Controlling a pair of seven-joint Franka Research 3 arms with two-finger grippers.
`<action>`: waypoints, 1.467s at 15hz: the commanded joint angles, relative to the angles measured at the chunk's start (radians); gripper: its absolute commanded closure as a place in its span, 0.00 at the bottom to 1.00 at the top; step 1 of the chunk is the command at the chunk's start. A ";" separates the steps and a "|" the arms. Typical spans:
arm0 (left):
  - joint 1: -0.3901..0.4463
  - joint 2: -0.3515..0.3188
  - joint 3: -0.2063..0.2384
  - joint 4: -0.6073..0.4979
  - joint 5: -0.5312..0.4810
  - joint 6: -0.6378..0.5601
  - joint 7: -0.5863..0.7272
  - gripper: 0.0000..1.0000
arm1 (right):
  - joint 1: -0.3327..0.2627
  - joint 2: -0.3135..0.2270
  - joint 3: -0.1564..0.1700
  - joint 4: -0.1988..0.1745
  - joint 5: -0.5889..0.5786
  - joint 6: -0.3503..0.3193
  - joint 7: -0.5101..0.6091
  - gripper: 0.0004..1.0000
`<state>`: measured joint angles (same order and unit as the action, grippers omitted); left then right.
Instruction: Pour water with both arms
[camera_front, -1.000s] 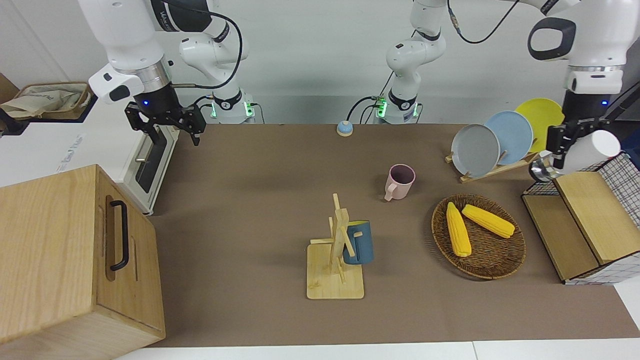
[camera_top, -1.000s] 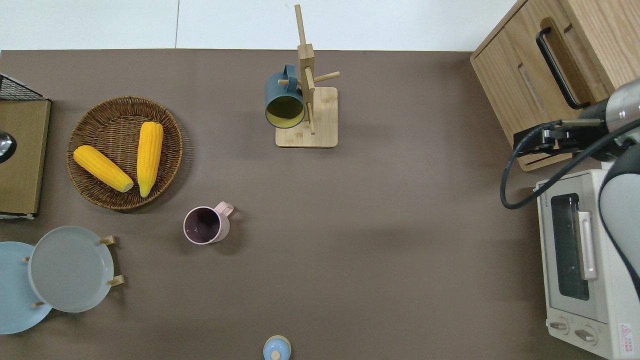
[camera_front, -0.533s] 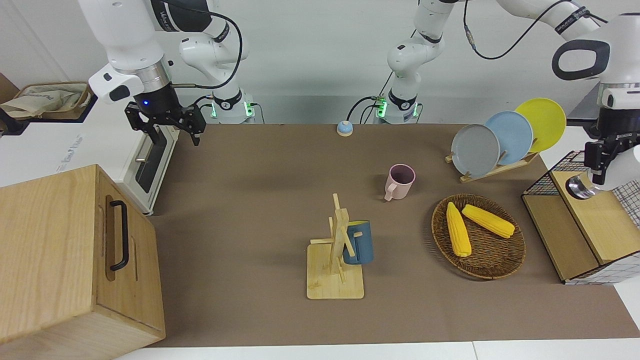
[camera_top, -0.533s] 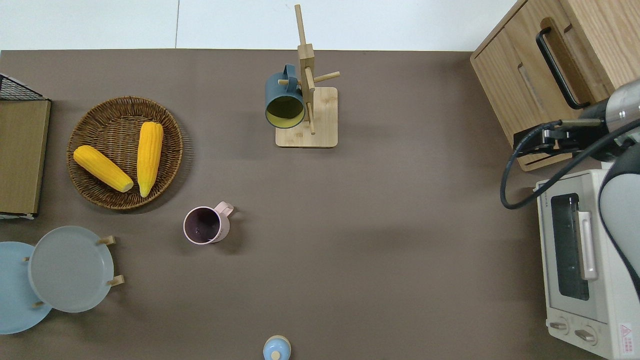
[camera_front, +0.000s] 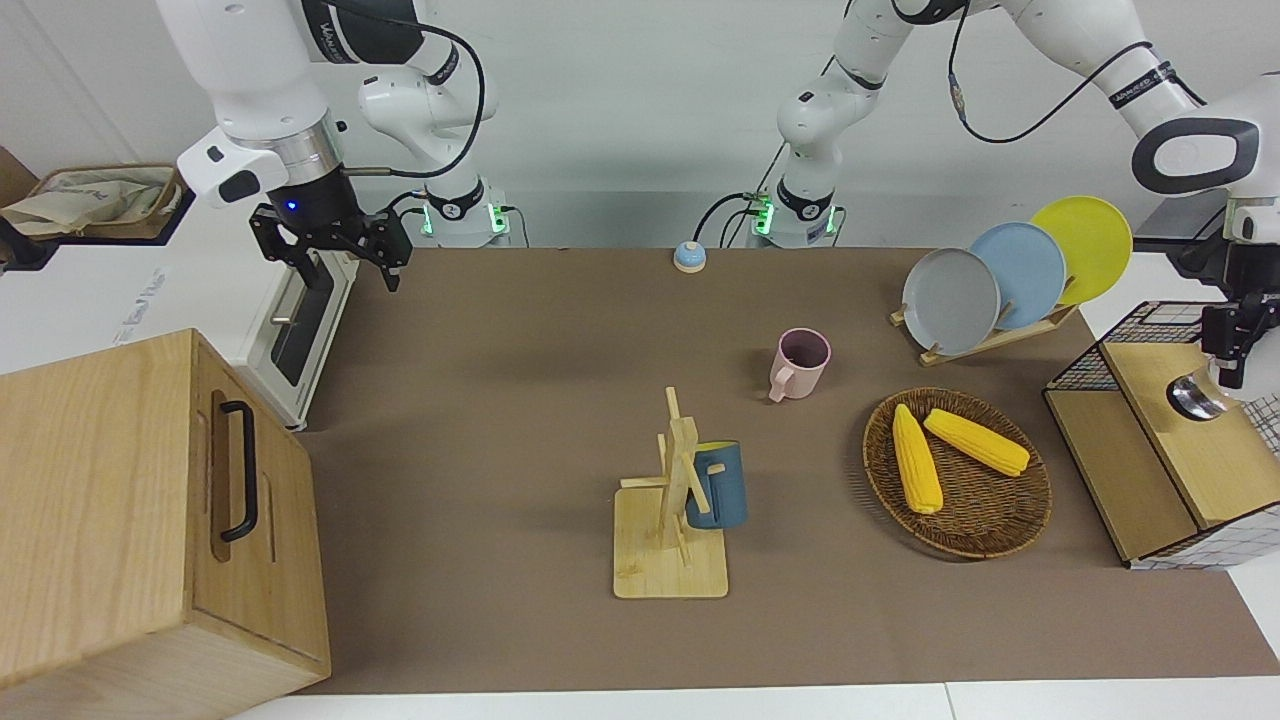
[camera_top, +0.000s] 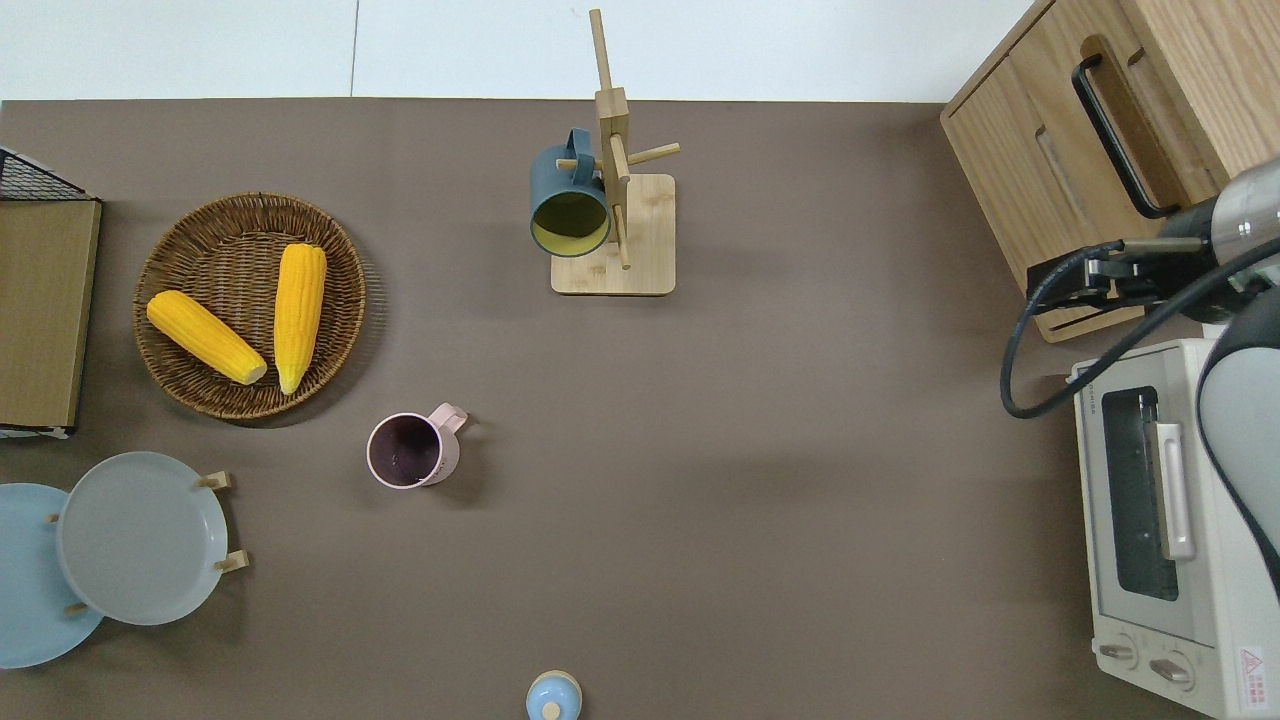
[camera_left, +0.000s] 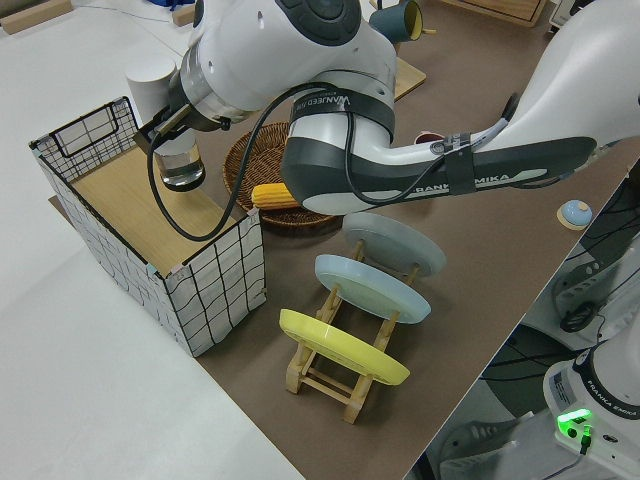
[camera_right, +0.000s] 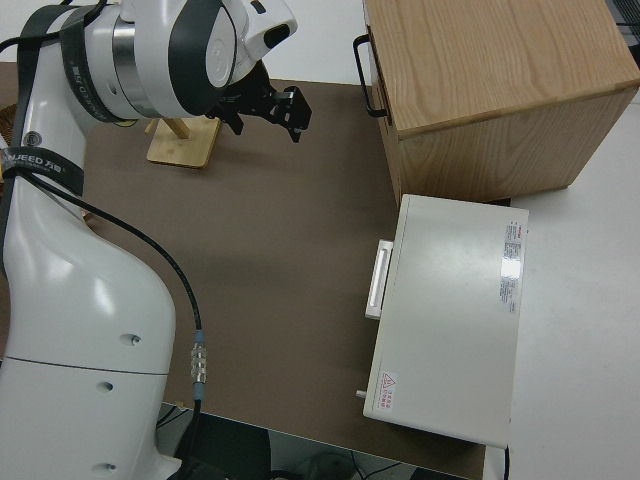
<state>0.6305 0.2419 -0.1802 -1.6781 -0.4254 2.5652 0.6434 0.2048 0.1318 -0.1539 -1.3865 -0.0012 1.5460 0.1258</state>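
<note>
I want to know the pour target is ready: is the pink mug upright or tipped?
Upright. The pink mug stands on its base on the table, with its round mouth facing straight up in the overhead view.

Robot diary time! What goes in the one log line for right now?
left gripper: shut on white container, over wire basket | right arm: parked | pink mug: upright on table, untouched

The pink mug (camera_top: 410, 451) stands between the corn basket (camera_top: 180, 280) and plate rack (camera_top: 222, 520).

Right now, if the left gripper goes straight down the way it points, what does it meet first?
Probably the wooden shelf in the wire basket, met first by the container the left gripper holds.
</note>
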 joint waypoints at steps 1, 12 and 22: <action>0.044 0.034 -0.012 0.048 -0.110 0.032 0.154 1.00 | -0.004 -0.006 0.001 0.001 0.018 -0.011 -0.011 0.01; 0.051 0.106 -0.015 0.049 -0.227 0.101 0.282 0.60 | -0.004 -0.006 0.001 0.001 0.018 -0.009 -0.011 0.01; 0.054 0.106 -0.012 0.049 -0.213 0.084 0.265 0.00 | -0.004 -0.006 -0.001 0.003 0.018 -0.011 -0.011 0.01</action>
<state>0.6791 0.3393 -0.1901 -1.6488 -0.6273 2.6536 0.8979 0.2048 0.1318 -0.1539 -1.3865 -0.0012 1.5460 0.1258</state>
